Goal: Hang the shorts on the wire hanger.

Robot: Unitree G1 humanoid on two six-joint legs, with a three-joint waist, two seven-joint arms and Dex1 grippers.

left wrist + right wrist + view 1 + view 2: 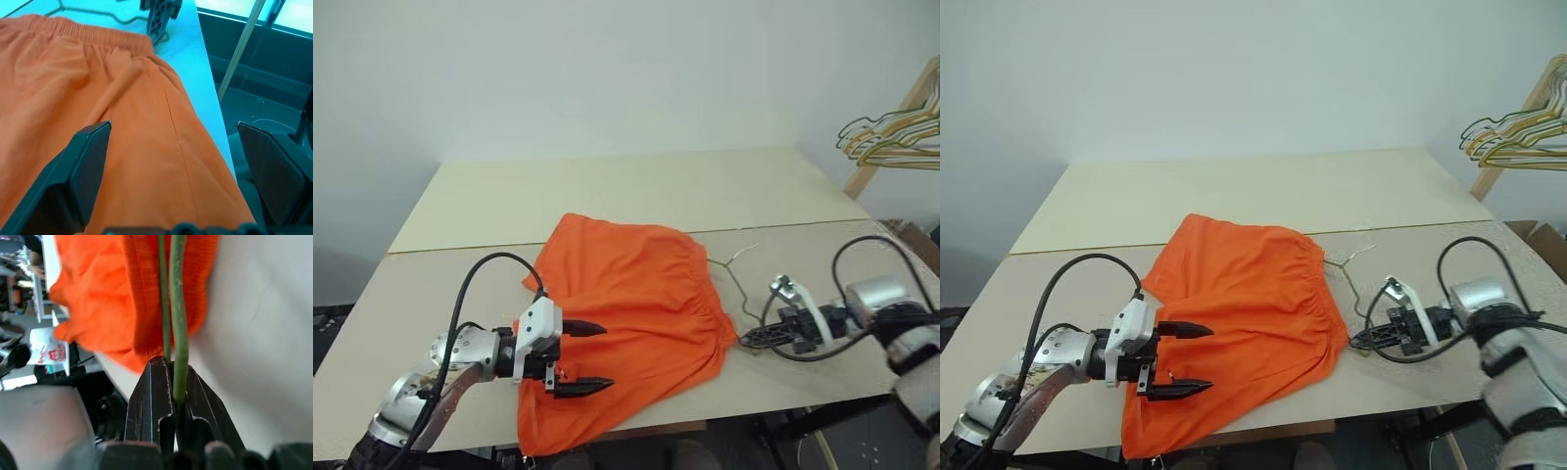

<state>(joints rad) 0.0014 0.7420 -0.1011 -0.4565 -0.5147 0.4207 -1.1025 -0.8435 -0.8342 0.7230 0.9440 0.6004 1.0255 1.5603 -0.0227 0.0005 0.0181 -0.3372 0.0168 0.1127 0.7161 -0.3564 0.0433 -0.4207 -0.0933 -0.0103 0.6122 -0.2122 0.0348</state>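
- You had the shorts [626,318] lying flat on the table [636,191] at its near edge, with the leg end hanging slightly over that edge beside the left gripper.
- The long axis of the shorts ran diagonally — from the near-left corner at the table edge up toward the far right. The gathered waistband [710,289] faced the robot's right, toward the right gripper.
- You held the left gripper [579,357] just above the leg portion of the shorts, pointing to the right. Its two black fingers [78,176] stood wide apart with nothing between them; orange cloth lay below the gap.
- You had the right gripper [751,338] at the waistband corner, pointing left. Its fingers [151,401] were pressed together, clamped on the thin green wire of the wire hanger [732,279].
- The wire hanger lay on the table just beside the waistband, partly under the cloth. The visible wire ran from the right gripper away toward the far side, with one thin end [746,252] pointing to the far right.
- A bunch of hangers [891,132] hung on a wooden rack [891,127] at the far right, well apart from the table work.
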